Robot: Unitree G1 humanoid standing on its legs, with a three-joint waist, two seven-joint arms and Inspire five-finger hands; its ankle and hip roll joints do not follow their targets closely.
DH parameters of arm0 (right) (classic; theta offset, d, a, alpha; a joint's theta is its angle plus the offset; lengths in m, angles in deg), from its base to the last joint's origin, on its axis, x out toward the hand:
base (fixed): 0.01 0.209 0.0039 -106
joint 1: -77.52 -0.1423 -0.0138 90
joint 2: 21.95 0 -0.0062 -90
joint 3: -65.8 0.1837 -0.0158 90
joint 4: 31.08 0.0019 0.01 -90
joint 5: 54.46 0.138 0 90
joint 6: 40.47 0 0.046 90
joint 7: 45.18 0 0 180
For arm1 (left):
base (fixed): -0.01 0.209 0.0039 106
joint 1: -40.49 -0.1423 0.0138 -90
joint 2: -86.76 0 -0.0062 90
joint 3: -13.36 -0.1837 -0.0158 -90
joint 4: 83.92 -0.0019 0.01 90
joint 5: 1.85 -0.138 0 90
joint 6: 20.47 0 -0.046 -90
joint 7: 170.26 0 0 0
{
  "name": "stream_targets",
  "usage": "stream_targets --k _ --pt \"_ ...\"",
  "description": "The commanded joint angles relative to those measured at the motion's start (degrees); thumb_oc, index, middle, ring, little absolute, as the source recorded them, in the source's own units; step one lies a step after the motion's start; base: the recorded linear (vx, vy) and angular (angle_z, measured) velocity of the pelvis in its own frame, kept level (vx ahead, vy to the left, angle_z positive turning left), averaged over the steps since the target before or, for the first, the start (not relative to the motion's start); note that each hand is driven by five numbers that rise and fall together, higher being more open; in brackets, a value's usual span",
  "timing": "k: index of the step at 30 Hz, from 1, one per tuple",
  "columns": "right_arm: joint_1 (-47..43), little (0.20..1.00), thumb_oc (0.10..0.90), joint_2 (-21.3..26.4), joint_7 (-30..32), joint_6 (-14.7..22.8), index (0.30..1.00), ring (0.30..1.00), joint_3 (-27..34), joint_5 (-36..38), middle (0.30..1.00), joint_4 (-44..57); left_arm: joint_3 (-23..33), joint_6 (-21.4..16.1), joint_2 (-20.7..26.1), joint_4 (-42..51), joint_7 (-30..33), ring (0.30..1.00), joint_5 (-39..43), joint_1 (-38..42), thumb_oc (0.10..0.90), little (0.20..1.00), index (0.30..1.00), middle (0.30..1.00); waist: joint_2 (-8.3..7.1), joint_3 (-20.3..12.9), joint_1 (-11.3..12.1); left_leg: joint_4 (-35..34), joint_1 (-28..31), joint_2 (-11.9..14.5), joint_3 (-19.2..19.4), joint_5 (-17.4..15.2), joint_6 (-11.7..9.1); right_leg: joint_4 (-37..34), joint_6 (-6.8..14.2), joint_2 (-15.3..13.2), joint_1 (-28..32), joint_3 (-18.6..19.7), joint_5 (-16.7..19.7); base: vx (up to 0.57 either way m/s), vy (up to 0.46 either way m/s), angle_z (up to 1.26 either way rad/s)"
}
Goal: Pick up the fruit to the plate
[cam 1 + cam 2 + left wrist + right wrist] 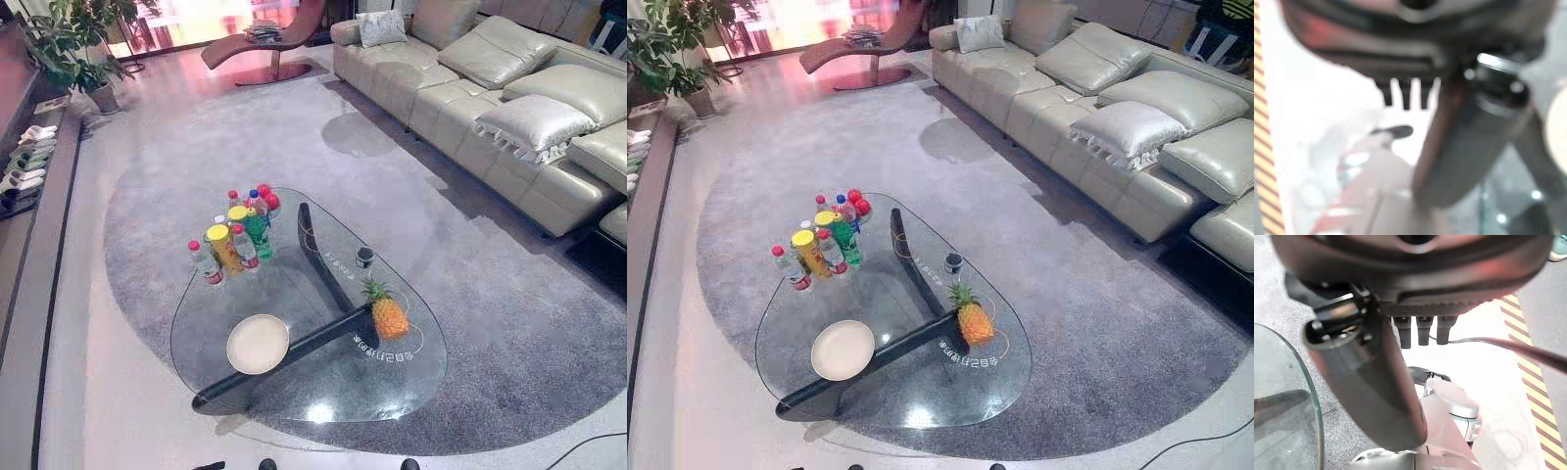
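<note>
**Plainly, both hands loose and empty; pineapple on the glass table**

The right hand (1415,264) hangs with its fingers (1420,330) straight and slack in a short row, the thumb (1369,387) standing out beside them. Nothing lies between thumb and fingers, and they touch nothing. The curved glass edge of the table (1300,401) shows past the thumb, apart from the fingers. On the pale floor on the fingers' other side runs a yellow-and-dark striped strip (1535,330).

The left hand (1400,34) is blurred, but its fingers (1405,95) also show as a short straight row, and the thumb (1464,147) closes on nothing.

The pineapple (388,315) stands upright on the table's right side, leaves up, well away from either hand's fingers. The round white plate (258,344) sits to its left with nothing on it. A dark base beam (323,338) under the glass runs between the two. A cluster of bottles (235,235) with red and yellow caps stands at the far left of the glass, and a small dark jar (364,258) stands just beyond the pineapple.

The table rests on a round grey rug (490,323). A pale leather sofa (509,59) with cushions (534,125) lines the right side. A lounge chair (265,44) sits at the far end. A potted plant (73,49) and a row of slippers (29,152) stand on the left.
</note>
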Motion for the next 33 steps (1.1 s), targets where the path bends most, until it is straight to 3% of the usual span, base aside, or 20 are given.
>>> stream_targets --k 1,33 --pt "-5.5 0.9 0.8 -1.0 -1.2 1.9 0.9 0.9 0.7 0.5 0.9 -0.1 -0.8 -0.4 -0.5 -2.0 -2.9 0.9 -0.2 5.3 0.8 0.9 0.9 0.9 -0.35 2.2 1.2 0.3 1.1 3.9 2.2 1.4 0.1 -0.1 1.8 -4.8 -1.3 -1.4 3.5 -0.18 -0.108 -0.77" --pt "-5.6 0.9 0.8 -0.3 -1.2 1.9 0.9 0.9 0.8 0.2 0.9 0.2 -0.4 -0.9 -0.3 -1.6 -2.4 0.9 0.8 4.8 0.8 0.9 0.9 0.9 -0.14 2.7 1.6 0.3 0.4 4.0 1.8 1.6 -0.1 -0.1 1.7 -4.8 -1.7 -1.9 3.4 0.0 0.0 0.0"
